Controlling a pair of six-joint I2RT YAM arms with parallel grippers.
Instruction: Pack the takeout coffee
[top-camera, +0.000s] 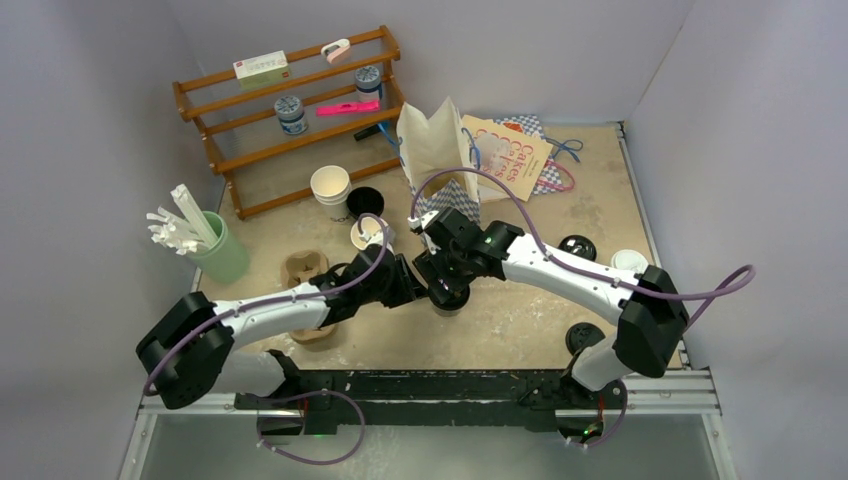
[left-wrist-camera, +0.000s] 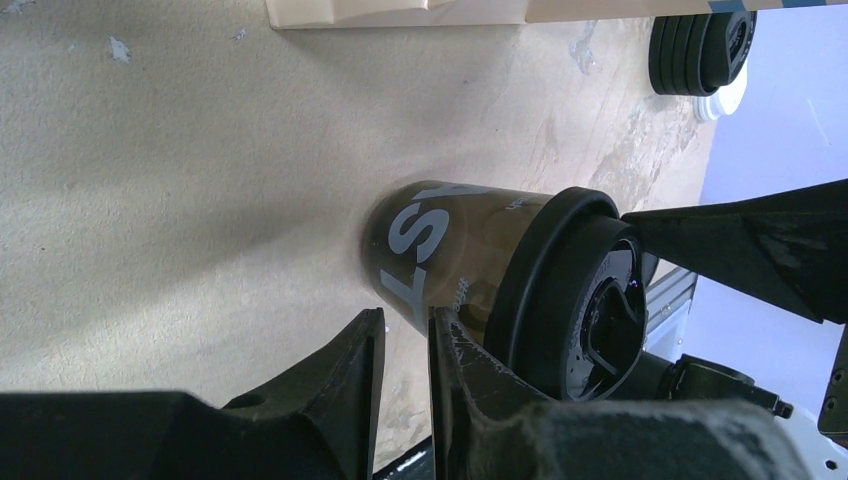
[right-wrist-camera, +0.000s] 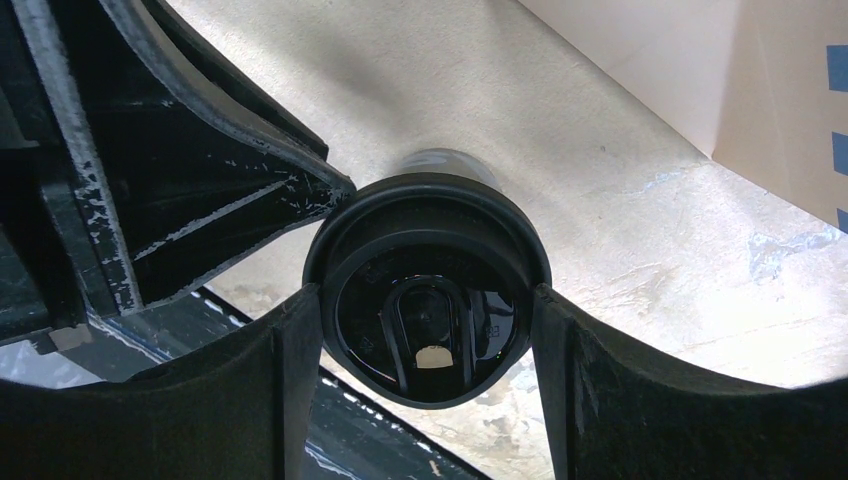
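Observation:
The takeout coffee (top-camera: 449, 297) stands upright at the middle of the table, a see-through plastic cup (left-wrist-camera: 440, 240) of brown coffee with grey lettering and a black sip lid (left-wrist-camera: 565, 290). My right gripper (right-wrist-camera: 425, 330) reaches down over it and its two fingers press on opposite sides of the lid (right-wrist-camera: 428, 270). My left gripper (left-wrist-camera: 405, 330) is low beside the cup with only a thin gap between its fingers and nothing in that gap. One of its fingers (left-wrist-camera: 470, 370) rests against the cup's side. In the top view both grippers meet at the cup, left (top-camera: 412, 285) and right (top-camera: 447, 285).
An open paper bag (top-camera: 435, 150) stands behind the cup, with a flat printed bag (top-camera: 512, 155) beside it. A cardboard cup carrier (top-camera: 305, 270), a green cup with white sticks (top-camera: 222, 252), white cups (top-camera: 331, 190) and a wooden shelf (top-camera: 290, 110) are on the left. Black lids (top-camera: 578, 247) lie on the right.

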